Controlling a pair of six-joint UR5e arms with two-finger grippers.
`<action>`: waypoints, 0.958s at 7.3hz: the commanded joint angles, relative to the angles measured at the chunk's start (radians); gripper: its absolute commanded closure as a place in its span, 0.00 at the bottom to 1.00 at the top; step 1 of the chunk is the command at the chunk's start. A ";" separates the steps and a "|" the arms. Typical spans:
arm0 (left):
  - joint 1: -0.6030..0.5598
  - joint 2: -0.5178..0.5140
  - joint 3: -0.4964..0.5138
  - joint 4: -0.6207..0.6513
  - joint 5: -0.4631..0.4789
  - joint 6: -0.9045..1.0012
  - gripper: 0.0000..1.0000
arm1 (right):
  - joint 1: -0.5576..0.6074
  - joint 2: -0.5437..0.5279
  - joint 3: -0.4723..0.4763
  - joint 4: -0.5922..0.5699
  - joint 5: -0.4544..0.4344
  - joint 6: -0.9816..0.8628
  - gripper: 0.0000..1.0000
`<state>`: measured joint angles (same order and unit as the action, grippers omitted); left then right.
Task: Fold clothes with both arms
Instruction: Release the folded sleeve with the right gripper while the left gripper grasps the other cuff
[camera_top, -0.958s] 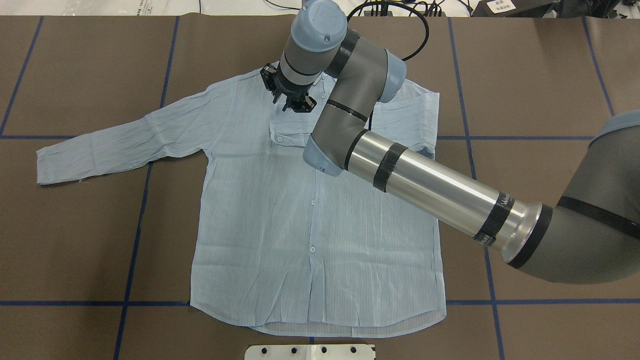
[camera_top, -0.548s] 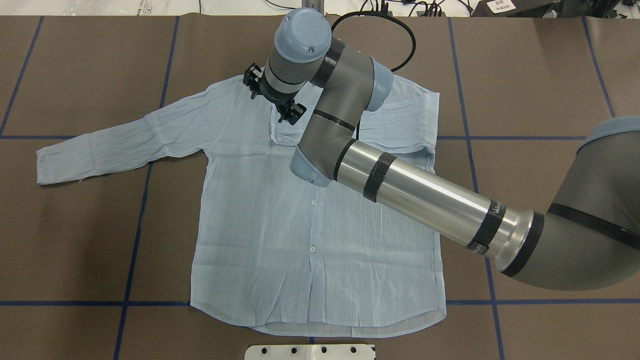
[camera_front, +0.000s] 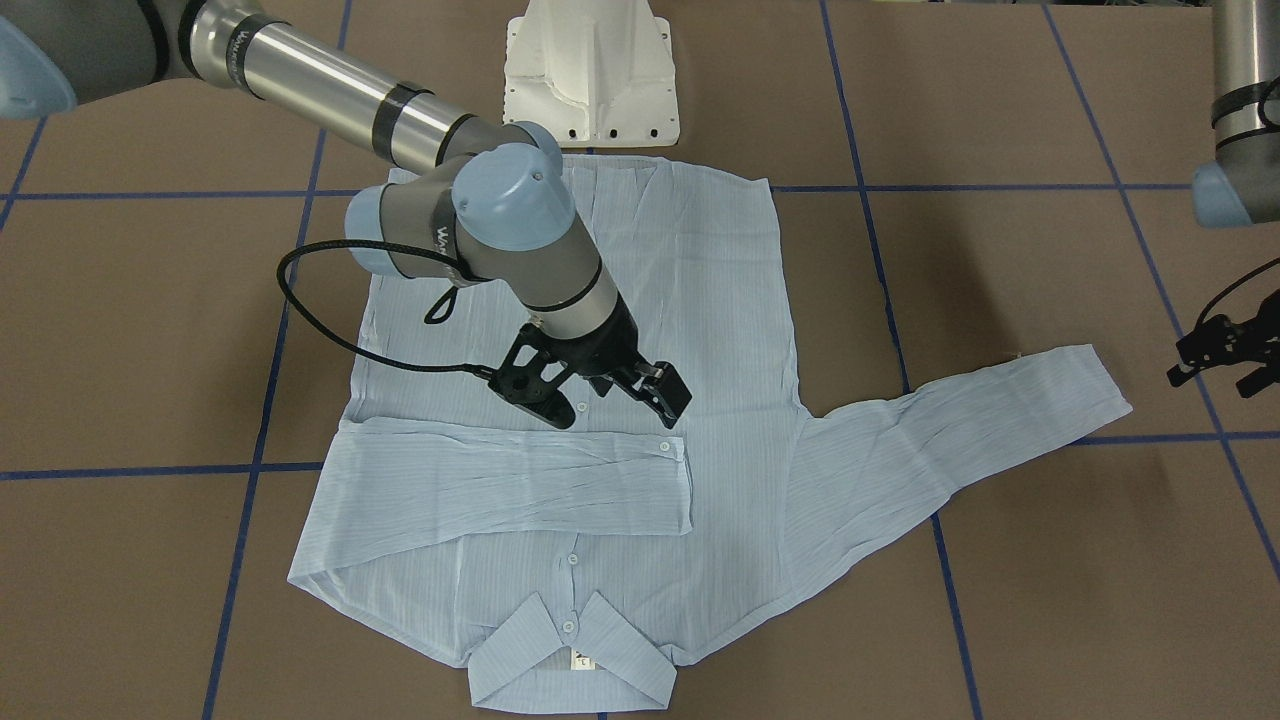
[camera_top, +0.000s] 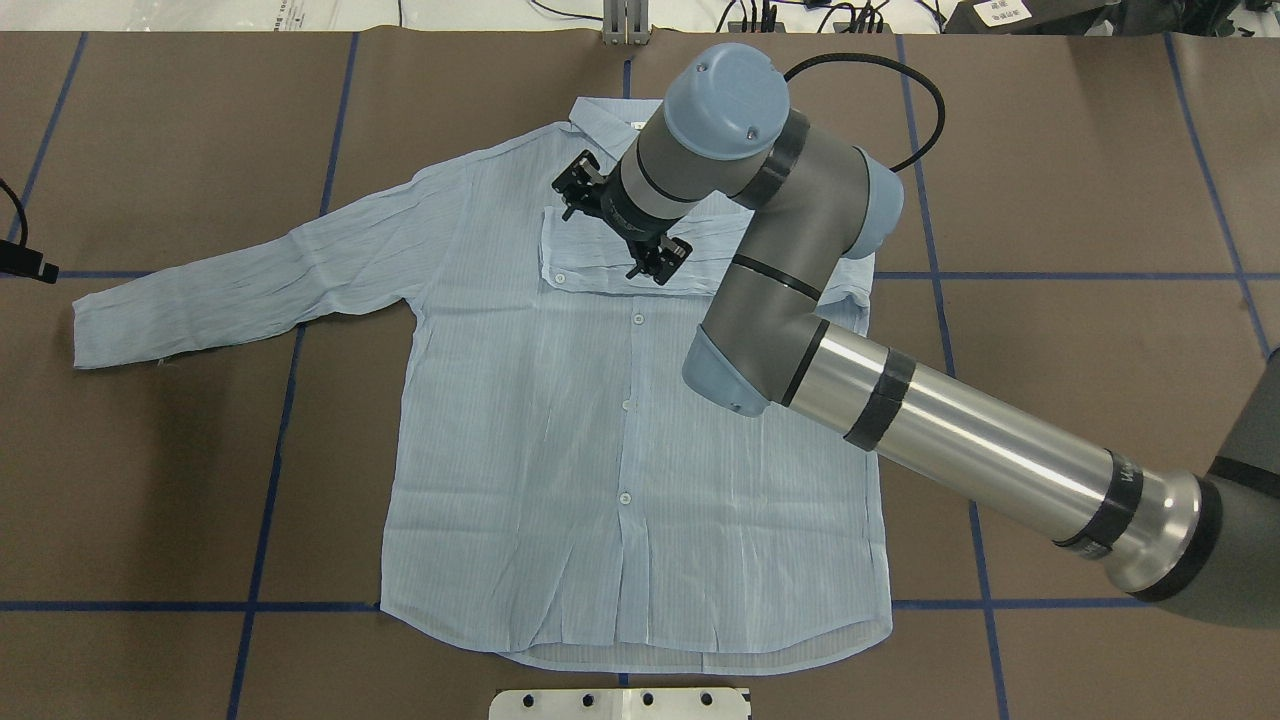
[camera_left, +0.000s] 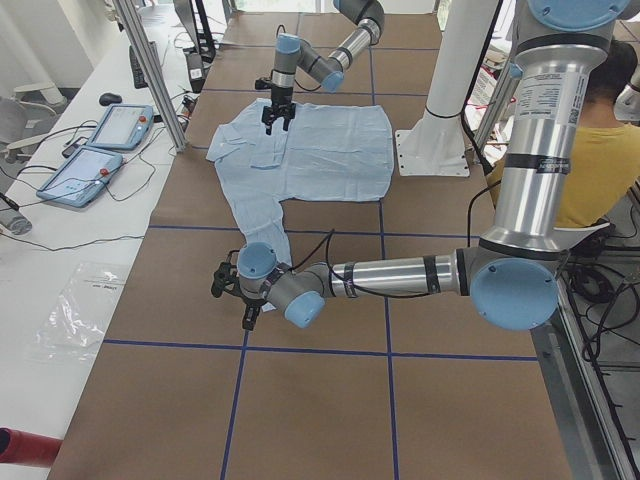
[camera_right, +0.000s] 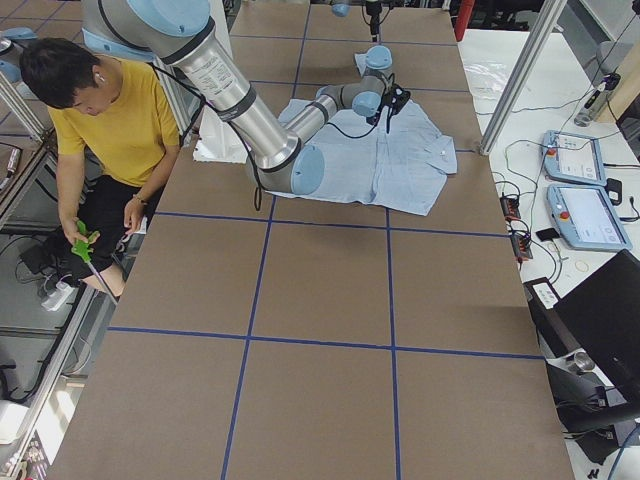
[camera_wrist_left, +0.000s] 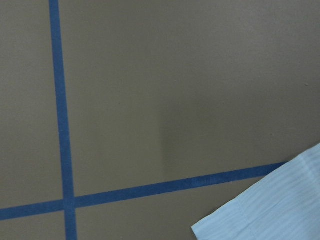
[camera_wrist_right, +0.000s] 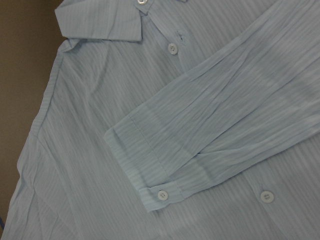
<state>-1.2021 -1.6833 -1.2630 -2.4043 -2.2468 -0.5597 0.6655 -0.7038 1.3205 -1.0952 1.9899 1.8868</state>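
A brown-covered bench (camera_top: 1050, 150) marked into squares by blue tape lines fills the scene. White side tables run beyond its far edge, with aluminium frame posts and loose cables. On one lie two blue-edged handheld control screens (camera_left: 122, 125). A person in a yellow top (camera_right: 130, 130) sits by the robot's white flanged pedestal (camera_front: 590, 70).

The pale-blue striped button-up shirt (camera_top: 560, 450) lies flat and buttoned at mid-bench, collar away from the robot. One sleeve is folded across the chest; the other stretches out toward the robot's left.

The silver-grey right arm (camera_top: 950, 440) reaches over the shirt and hides its right shoulder in the overhead view. The black right gripper (camera_front: 612, 408) hangs over the folded sleeve, jaws spread, empty. The left arm (camera_left: 400, 275) lies low, its left gripper (camera_front: 1225, 355) just off the outstretched cuff, jaws apart, holding nothing.

Count: one shirt, two arms, two grippers, one pedestal, two screens, one person.
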 joint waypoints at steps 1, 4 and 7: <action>0.054 -0.004 0.001 -0.032 0.023 -0.060 0.15 | 0.005 -0.048 0.042 -0.002 0.004 -0.002 0.01; 0.085 -0.009 0.005 -0.027 0.024 -0.068 0.21 | 0.005 -0.056 0.042 0.006 0.004 -0.006 0.01; 0.098 -0.009 0.016 -0.022 0.027 -0.065 0.25 | 0.005 -0.057 0.042 0.008 0.001 -0.008 0.01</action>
<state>-1.1098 -1.6919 -1.2511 -2.4290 -2.2210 -0.6256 0.6704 -0.7598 1.3621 -1.0890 1.9929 1.8798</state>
